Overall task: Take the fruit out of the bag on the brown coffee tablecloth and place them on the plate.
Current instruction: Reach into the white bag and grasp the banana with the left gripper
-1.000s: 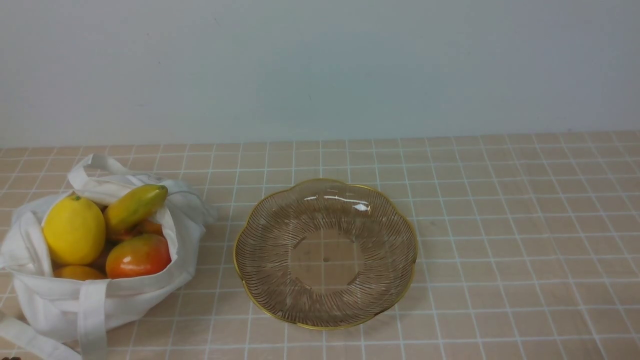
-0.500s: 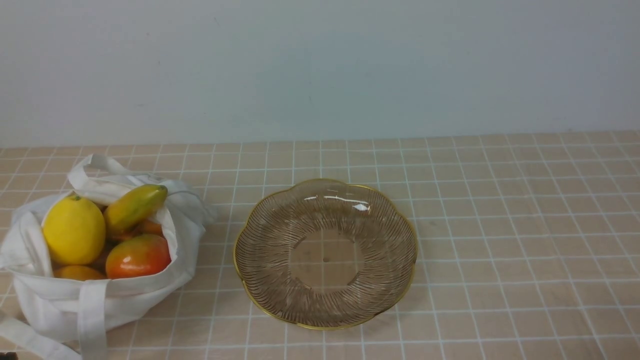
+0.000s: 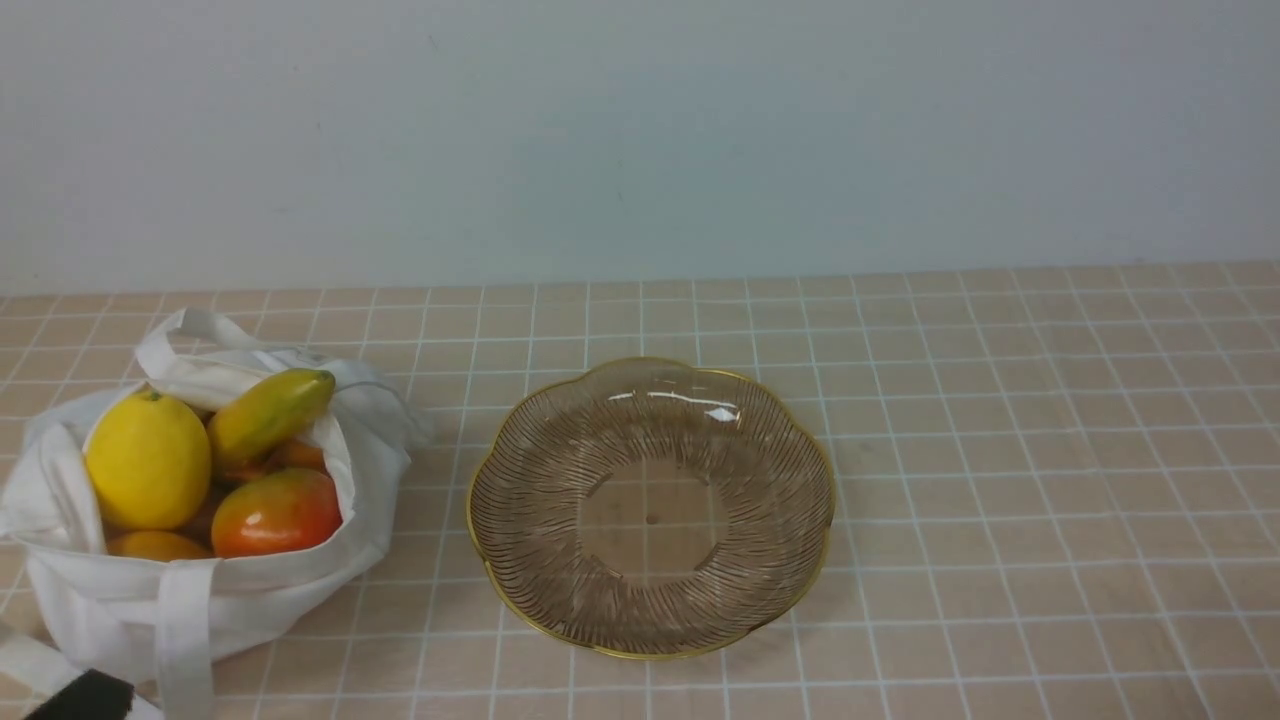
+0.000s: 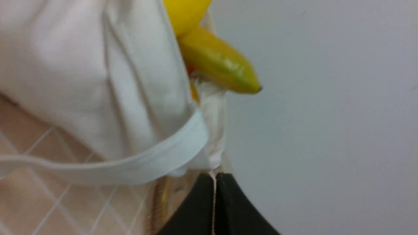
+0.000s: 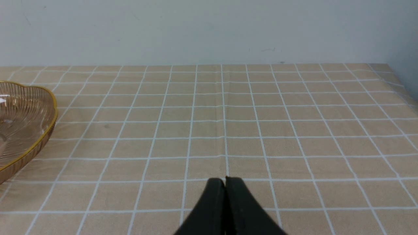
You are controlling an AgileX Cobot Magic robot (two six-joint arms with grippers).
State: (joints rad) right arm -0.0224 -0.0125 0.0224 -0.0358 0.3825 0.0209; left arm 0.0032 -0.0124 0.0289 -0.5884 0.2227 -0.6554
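Left gripper (image 4: 214,175) closed, empty, beside our bag (image 3: 262,592) | right gripper (image 5: 225,180) closed, empty, over surface (image 5: 294,130) | we see fruit (image 3: 148,460) bagged

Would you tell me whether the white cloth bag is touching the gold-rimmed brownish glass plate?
Apart. The front view shows brown grid-lined tablecloth between the white cloth bag and the gold-rimmed glass plate.

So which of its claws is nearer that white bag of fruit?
The left. The left gripper is close beside the bag; the right gripper is over the tablecloth on the plate's far side from the bag.
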